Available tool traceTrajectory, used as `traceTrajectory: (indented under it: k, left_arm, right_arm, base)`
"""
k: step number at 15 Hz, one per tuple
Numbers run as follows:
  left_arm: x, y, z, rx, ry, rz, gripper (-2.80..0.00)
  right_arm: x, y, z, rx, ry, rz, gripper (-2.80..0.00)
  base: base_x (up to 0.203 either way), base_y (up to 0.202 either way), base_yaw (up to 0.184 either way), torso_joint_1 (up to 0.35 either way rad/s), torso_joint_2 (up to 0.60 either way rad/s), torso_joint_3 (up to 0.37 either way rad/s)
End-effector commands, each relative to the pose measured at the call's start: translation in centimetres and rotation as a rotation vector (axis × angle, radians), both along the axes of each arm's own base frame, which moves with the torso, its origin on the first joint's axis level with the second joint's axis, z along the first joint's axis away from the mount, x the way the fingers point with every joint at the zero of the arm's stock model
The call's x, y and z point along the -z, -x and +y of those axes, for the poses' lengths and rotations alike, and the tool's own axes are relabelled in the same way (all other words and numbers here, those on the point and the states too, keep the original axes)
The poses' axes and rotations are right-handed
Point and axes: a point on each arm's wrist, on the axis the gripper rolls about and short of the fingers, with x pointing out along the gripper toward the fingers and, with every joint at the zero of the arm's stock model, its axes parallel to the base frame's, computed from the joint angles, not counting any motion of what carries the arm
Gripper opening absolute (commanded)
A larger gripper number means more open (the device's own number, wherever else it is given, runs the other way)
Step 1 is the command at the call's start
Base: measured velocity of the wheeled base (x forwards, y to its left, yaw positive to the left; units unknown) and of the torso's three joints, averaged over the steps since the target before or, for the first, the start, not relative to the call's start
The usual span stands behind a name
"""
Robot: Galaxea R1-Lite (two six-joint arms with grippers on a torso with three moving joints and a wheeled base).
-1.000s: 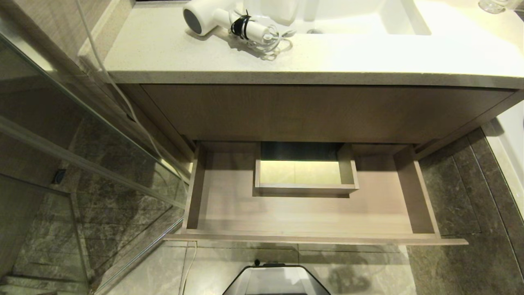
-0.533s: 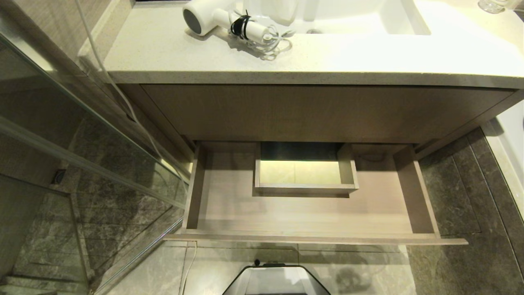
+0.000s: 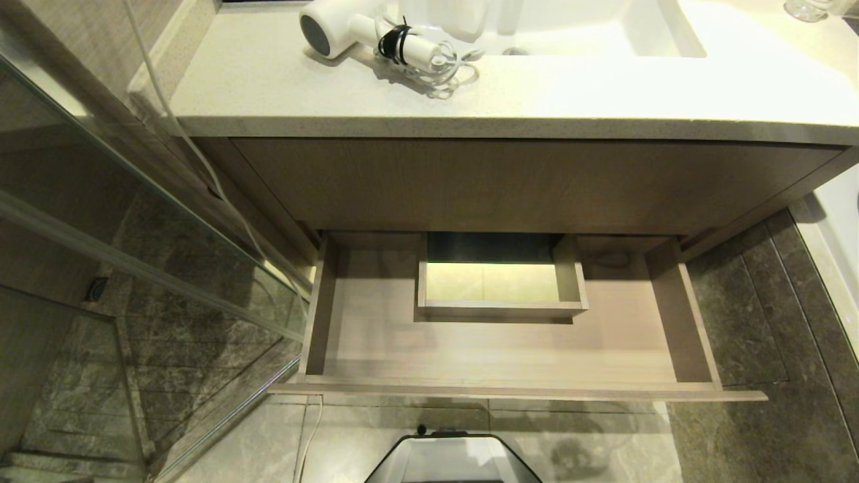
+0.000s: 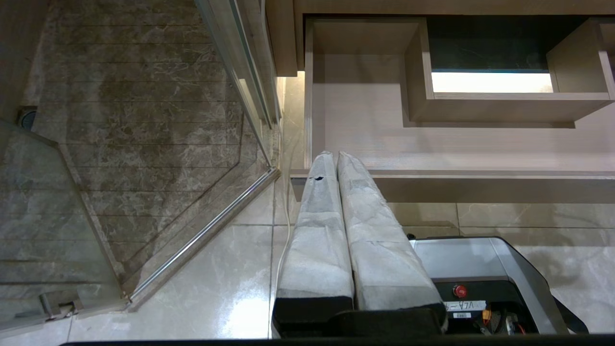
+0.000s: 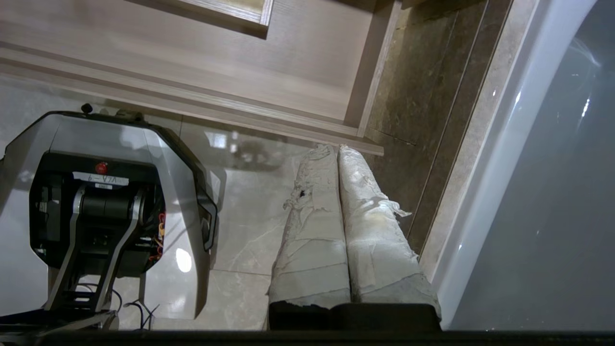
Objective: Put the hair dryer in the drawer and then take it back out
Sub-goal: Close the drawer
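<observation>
The white hair dryer [image 3: 366, 32] lies on the pale countertop [image 3: 322, 94] at the back left, its dark grey round end facing me and its cord coiled on the handle under a black tie. Below the counter the wide light-wood drawer [image 3: 470, 352] stands pulled out and bare inside, with a boxed cutout [image 3: 500, 282] at mid-back. Neither arm shows in the head view. My left gripper [image 4: 337, 154] is shut on nothing, held up and back from the drawer's [image 4: 365, 139] front left corner. My right gripper [image 5: 335, 148] is shut on nothing, over the floor just outside the drawer's [image 5: 298, 67] front right corner.
A glass shower partition [image 3: 134, 255] with a metal rail stands left of the vanity. A white basin [image 3: 577, 27] is sunk in the counter, and a white tub edge [image 5: 509, 144] runs along the right. My base [image 3: 453, 459] sits on the tiled floor before the drawer.
</observation>
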Motion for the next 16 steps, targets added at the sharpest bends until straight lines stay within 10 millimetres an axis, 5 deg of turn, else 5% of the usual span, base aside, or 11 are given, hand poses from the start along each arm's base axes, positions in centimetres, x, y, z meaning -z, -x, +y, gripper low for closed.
traceTrajectory:
  k: [1, 16]
  left_arm:
    - [-0.01, -0.01, 0.00, 0.000, 0.000, 0.001, -2.80]
    - [-0.01, -0.01, 0.00, 0.000, 0.001, 0.001, -2.80]
  right_arm:
    - [0.18, -0.05, 0.00, -0.006, 0.002, 0.011, -2.80]
    - [0.81, 0.67, 0.17, -0.004, 0.002, 0.008, -2.80]
  base:
    - [0.000, 0.000, 0.000, 0.000, 0.00, 0.000]
    - [0.000, 0.000, 0.000, -0.172, 0.31, 0.138]
